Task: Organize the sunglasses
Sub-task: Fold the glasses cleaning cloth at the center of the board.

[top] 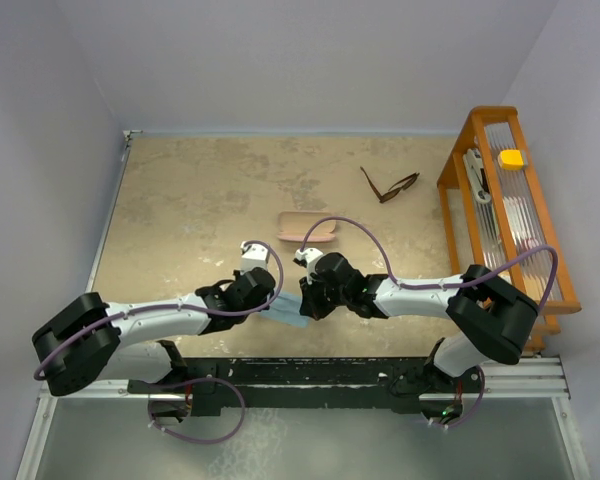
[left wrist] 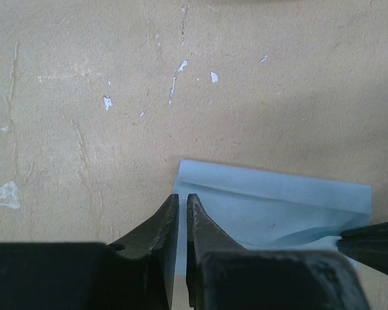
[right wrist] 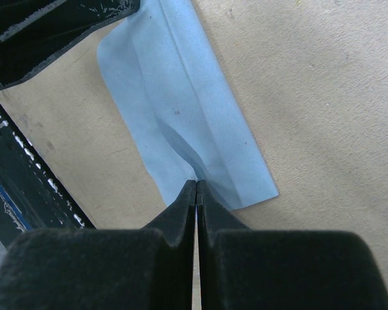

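left claw: near edge of the desk, left of centre. Fingers pressed almost together, only a thin slit between them. It is just above the left edge of the light blue cloth. In the left wrist view the cloth's edge runs beneath that slit.
right claw: just right of the left claw, pointing toward it. Fingers pressed together on the cloth. In the right wrist view the fabric puckers up into a ridge right at the tips.
light blue cloth: between the two claws, held only by the right one. Folded into a long strip with a lengthwise crease, and most of it lies flat on the desk. The two claws are near each other but not touching.
desk: tan surface, scuffed, with white chips in the finish.
pink case: oblong, lying flat just beyond the claws near desk centre. Clear of the cloth, nothing touching it.
sunglasses: far right part of the desk, beyond and right of the pink case. Dark thin frame, one temple arm swung out. Well apart from both claws.
orange rack: wooden, along the desk's right edge, just beside the sunglasses. A yellow block sits at its far end.
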